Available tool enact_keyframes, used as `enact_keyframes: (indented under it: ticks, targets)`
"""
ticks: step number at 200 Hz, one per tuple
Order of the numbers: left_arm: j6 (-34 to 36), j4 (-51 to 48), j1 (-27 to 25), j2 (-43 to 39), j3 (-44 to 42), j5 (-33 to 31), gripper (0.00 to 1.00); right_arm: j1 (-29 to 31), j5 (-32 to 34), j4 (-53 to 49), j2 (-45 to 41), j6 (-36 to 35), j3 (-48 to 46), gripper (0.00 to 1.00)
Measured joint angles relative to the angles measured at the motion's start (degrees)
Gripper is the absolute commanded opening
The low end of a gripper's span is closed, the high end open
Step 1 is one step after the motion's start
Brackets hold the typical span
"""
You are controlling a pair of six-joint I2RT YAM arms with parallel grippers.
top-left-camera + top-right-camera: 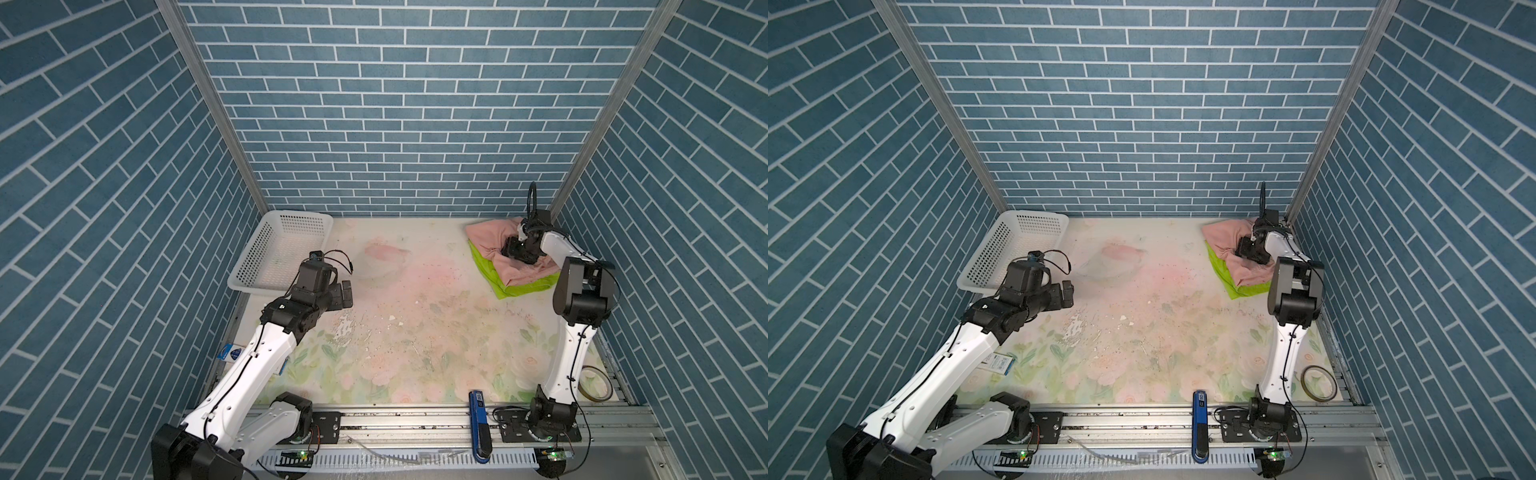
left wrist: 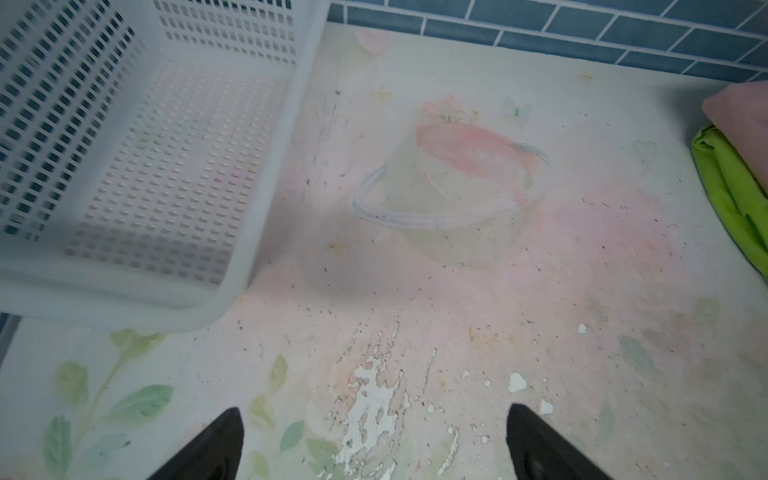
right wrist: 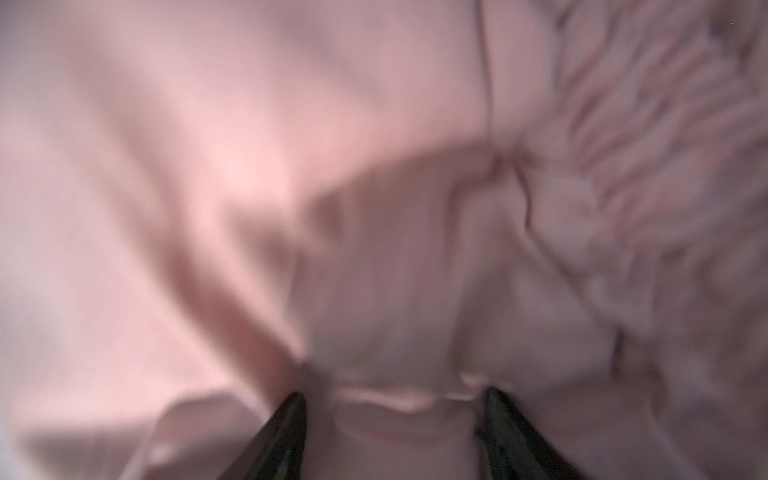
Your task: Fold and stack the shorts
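While my right arm [image 1: 575,357] stands up from its base at the near right edge of the worktop [image 1: 415,316], its elbow folds sharply and the forearm reaches on toward the back wall, with the wrist tipped steeply down. My right fingers [image 1: 510,250] press into the pink shorts [image 1: 492,237], which lie folded on top of the green shorts [image 1: 485,271] in the far right corner, close to the side wall. Lime cloth sticks out from under the pink along the pile's left and near edges. In the right wrist view those fingers stand apart with a soft ridge of pink cloth bulging between their tips. Whether they are pinching that ridge or only resting around it I cannot tell. The gathered waistband [image 3: 648,166] runs along one side of that blurred view.

My left arm [image 1: 257,370] stretches from its near left base up and forward, the elbow bent and the wrist tipped partway down. My left fingers [image 1: 345,294] hover above the worktop just in front of the white basket [image 1: 291,217], pointing toward the middle. They are spread wide with nothing between them, only bare flowered worktop beneath. Both shorts lie well apart from them, across the worktop.
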Motion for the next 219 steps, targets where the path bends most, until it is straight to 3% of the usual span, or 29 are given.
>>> enact_keyframes:
  ticks: [45, 69, 91, 120, 147, 186, 219]
  targets:
    - [9.7, 18.3, 0.6, -6.5, -13.3, -20.8, 1.0, -0.2, 1.5, 13.3, -33.0, -0.2, -26.2, 0.74]
    - [17.2, 36.3, 1.3, -8.0, -26.3, -26.0, 1.0, -0.2, 5.5, 22.8, -51.3, -0.2, -44.3, 0.76]
    - [20.3, 41.9, 5.0, -5.7, -31.1, -26.1, 1.0, -0.2, 9.2, 27.3, -60.0, -0.1, -58.3, 0.76]
    - [20.7, 49.4, 11.4, -3.0, -31.2, -21.7, 1.0, -0.2, 13.2, 32.4, -63.1, -0.2, -71.2, 0.76]
    - [19.8, 57.6, 16.1, 4.3, -31.2, -15.4, 1.0, -0.3, 14.1, 43.6, -60.0, -0.4, -75.7, 0.76]
    - [17.8, 72.4, 18.2, 17.0, -30.1, -6.6, 1.0, -0.3, 10.6, 62.1, -47.9, -1.9, -77.4, 0.75]
    - [19.7, 82.0, 18.2, 26.4, -27.4, 0.6, 1.0, -0.3, 9.1, 71.5, -46.9, -3.1, -80.3, 0.75]
